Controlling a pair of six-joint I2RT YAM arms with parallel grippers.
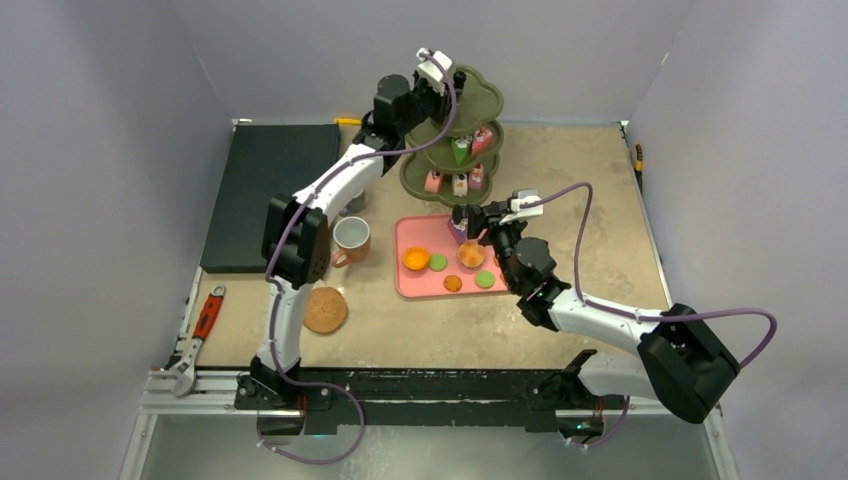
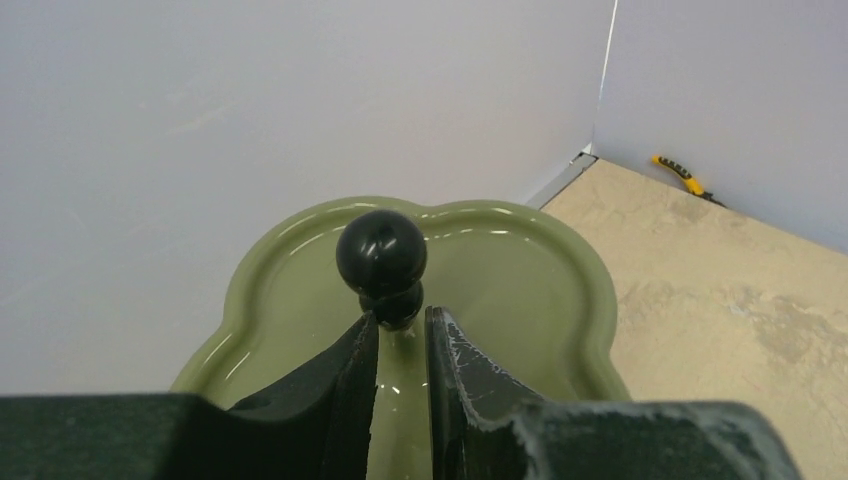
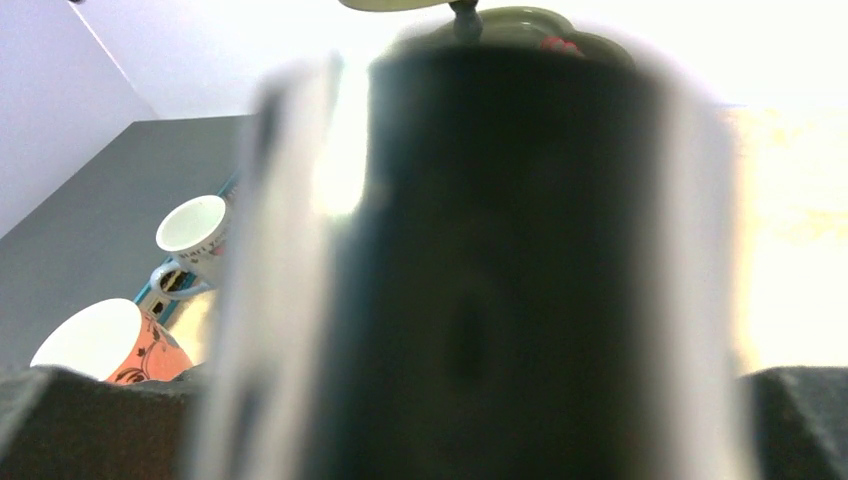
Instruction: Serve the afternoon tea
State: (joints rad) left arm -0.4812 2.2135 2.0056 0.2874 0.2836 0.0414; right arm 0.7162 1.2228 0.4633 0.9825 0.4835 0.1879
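Three orange rounds (image 1: 416, 259) and two green rounds (image 1: 438, 262) lie on the pink tray (image 1: 410, 286). Five cake slices (image 1: 460, 150) sit on the green stand (image 1: 485, 100) behind it, and the orange mug (image 1: 351, 238) and grey mug (image 3: 190, 228) stand to the left. The left gripper (image 2: 400, 318) is part open just short of the stand's black knob (image 2: 381, 252). The right gripper (image 1: 462, 224) hangs over the tray's far edge, its grasp indeterminable: a blurred dark object (image 3: 500, 270) blocks its camera.
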